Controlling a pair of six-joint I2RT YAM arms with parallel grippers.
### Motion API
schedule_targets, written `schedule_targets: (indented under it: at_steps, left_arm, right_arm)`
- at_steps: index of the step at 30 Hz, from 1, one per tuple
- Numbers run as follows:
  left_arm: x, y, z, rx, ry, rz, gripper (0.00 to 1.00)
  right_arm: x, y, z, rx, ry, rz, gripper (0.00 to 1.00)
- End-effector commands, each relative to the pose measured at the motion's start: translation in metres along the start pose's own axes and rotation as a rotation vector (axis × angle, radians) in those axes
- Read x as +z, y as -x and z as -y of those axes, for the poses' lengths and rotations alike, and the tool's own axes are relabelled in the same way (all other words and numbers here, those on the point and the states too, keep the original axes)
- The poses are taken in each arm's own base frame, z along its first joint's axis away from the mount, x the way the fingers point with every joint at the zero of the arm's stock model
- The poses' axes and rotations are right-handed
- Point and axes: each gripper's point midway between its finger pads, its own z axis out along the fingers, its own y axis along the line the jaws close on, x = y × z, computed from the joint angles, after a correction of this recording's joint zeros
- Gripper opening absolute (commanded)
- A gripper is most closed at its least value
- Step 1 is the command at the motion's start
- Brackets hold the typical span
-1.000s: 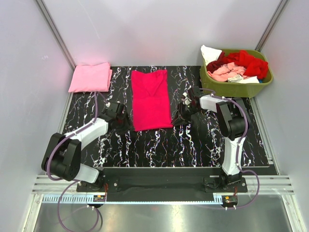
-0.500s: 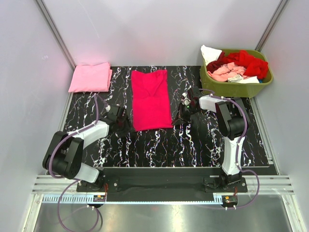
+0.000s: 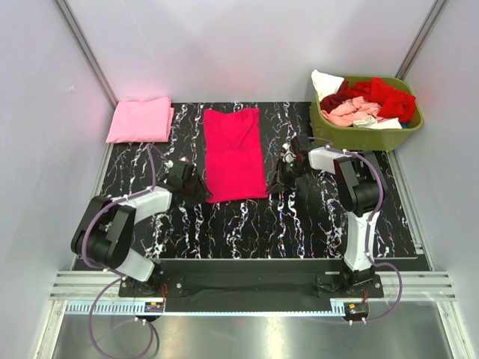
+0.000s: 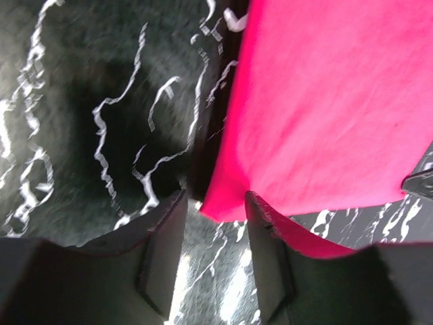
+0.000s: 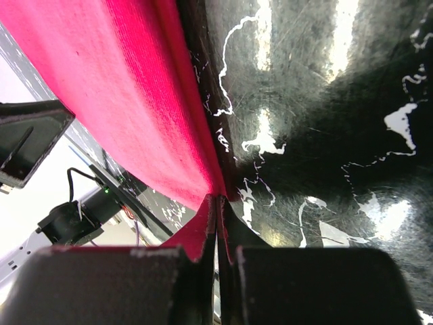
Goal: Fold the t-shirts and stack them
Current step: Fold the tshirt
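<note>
A bright magenta-pink t-shirt (image 3: 234, 153), folded into a long strip, lies flat on the black marbled table (image 3: 247, 224). My left gripper (image 3: 196, 191) is open at its near-left corner; in the left wrist view the corner (image 4: 226, 203) sits between my fingertips (image 4: 215, 203). My right gripper (image 3: 275, 182) is shut on the shirt's near-right edge, with the cloth (image 5: 135, 101) pinched between the tips (image 5: 218, 200). A folded light pink t-shirt (image 3: 140, 119) lies at the back left.
An olive-green basket (image 3: 367, 137) at the back right holds red (image 3: 389, 96), salmon (image 3: 350, 111) and white (image 3: 325, 81) shirts in a heap. White walls close in the table on three sides.
My left gripper has moved right and slightly away, up to the magenta shirt's near-left corner. The right gripper and the shirt have stayed put.
</note>
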Motion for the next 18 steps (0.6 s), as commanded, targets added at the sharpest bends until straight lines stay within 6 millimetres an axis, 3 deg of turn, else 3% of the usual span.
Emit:
schedule_targets:
  at_steps: [1,2,6,10,18]
  left_arm:
    - [0.013,-0.004,-0.003,-0.015,-0.006,-0.012,0.4]
    - [0.014,-0.005,-0.004,-0.02,-0.006,-0.012,0.4]
    - [0.013,-0.007,-0.002,-0.024,-0.024,-0.016,0.17]
    - [0.006,-0.005,0.004,-0.024,-0.049,-0.007,0.01]
    - [-0.016,-0.019,0.021,0.006,-0.066,-0.013,0.0]
  right_arm:
    - [0.0,0.008,-0.01,-0.042,0.011,0.014,0.0]
    - [0.0,0.007,-0.01,-0.043,0.01,0.012,0.0]
    - [-0.001,0.007,-0.01,-0.041,0.009,0.014,0.0]
    - [-0.003,0.005,-0.012,-0.036,0.019,0.03,0.0]
    - [-0.019,-0.016,-0.021,-0.027,0.06,0.043,0.0]
